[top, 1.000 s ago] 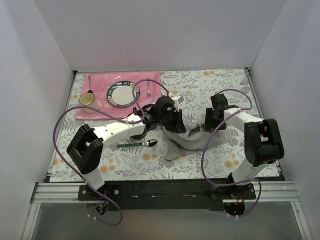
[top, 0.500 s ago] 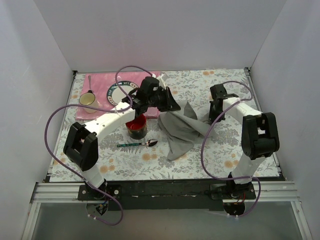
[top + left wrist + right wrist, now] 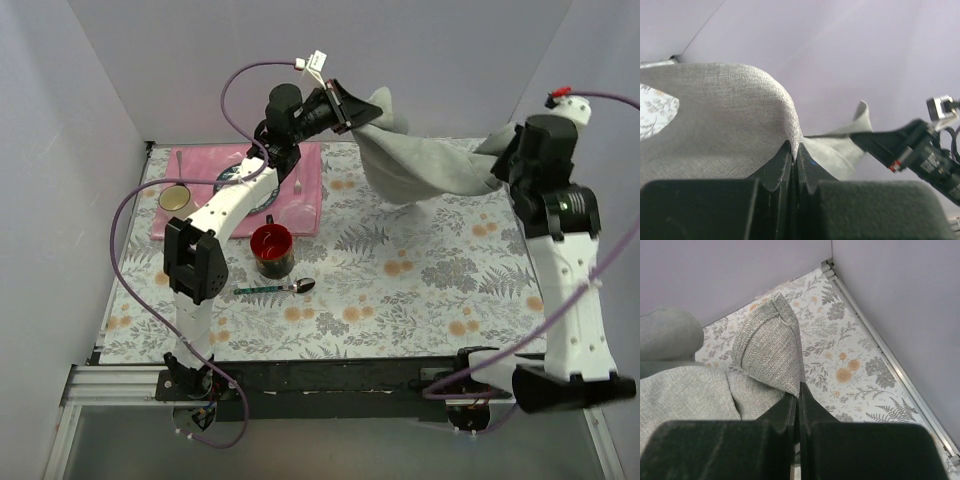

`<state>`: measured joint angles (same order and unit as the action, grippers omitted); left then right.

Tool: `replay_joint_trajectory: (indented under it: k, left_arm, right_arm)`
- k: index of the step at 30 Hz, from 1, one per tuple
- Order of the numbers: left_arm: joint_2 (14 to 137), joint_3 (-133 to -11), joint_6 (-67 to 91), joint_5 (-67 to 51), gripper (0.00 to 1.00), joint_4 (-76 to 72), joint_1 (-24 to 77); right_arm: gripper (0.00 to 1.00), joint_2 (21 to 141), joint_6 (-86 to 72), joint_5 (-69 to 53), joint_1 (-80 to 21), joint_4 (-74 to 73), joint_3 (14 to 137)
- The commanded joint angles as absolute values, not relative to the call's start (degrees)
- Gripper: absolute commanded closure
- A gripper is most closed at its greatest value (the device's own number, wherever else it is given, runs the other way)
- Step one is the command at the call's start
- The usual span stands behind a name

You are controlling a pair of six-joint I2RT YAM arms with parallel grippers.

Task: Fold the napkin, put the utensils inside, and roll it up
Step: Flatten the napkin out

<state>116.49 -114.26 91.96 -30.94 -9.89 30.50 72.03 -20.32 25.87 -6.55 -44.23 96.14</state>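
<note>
While two end effectors point(image 3: 794, 151) point(image 3: 799, 392) pinch one napkin point(image 3: 420, 165) aloft, one green-handled utensil point(image 3: 275, 288) lies beside one mug point(image 3: 272, 250).

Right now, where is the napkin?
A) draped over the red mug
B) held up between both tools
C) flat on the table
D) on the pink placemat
B: the napkin hangs in the air, pinched by the left tool at one end and the right tool at the other.
</note>
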Motion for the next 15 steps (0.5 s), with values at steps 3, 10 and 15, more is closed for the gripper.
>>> replay_joint_trajectory:
  k: [3,10,15]
  left_arm:
    - [104.9,-99.5,89.4,-30.8,0.92,-13.1,30.9]
    - [94.4,-81.2,71.6,-19.3,0.25,13.8,30.9]
    - [90.8,-80.3,67.9,-14.5,0.24,19.4,30.9]
  right_arm:
    - [0.99,55.7,-22.3,21.9,-6.6,-46.1,74.8]
    - [0.4,37.7,-29.9,-6.7,-6.6,-48.8,49.1]
    - [0.17,38.8,-27.0,-4.9,-6.6,-50.2,50.5]
